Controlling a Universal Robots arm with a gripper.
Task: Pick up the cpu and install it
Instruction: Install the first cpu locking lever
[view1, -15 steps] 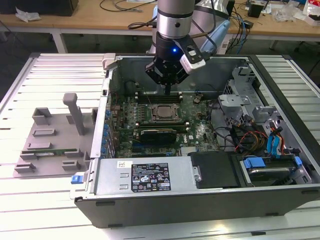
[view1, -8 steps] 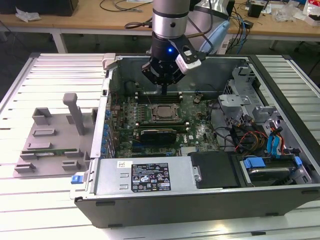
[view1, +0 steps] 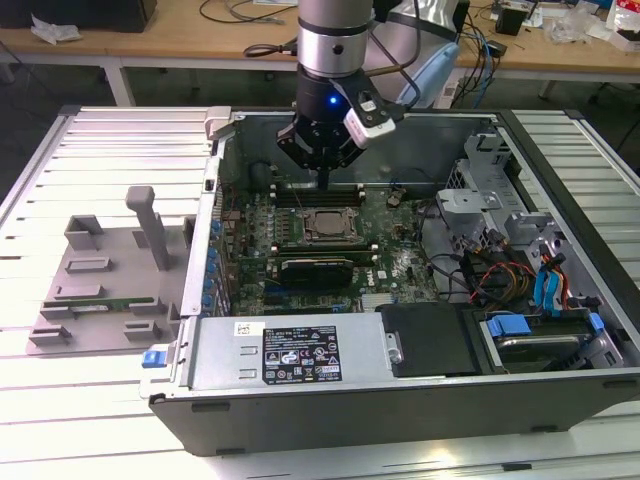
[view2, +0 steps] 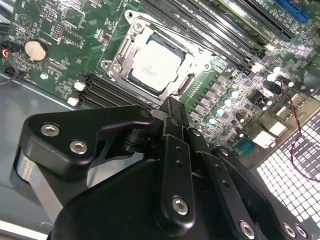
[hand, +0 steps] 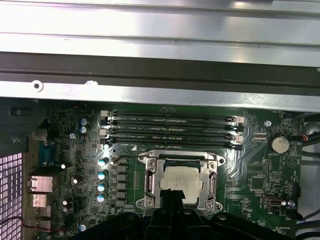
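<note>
The cpu (view1: 328, 224) lies flat in the metal-framed socket (hand: 150, 176) on the green motherboard inside the open computer case. Its silvery lid shows in both wrist views (view2: 152, 62) (hand: 181, 181). My gripper (view1: 323, 183) hangs just above the board, at the socket's edge nearest the memory slots. Its black fingers (view2: 172, 107) are pressed together with nothing between them. They stand clear of the cpu, and their tips (hand: 172, 196) cover a little of the socket's rim.
Black memory slots (hand: 170, 127) run along the socket beside the case's metal wall (hand: 160, 92). A coin battery (view2: 36, 50) sits on the board. A grey fixture tray (view1: 100, 270) lies at the exterior view's left. Drive cages and cables (view1: 540, 300) crowd the right.
</note>
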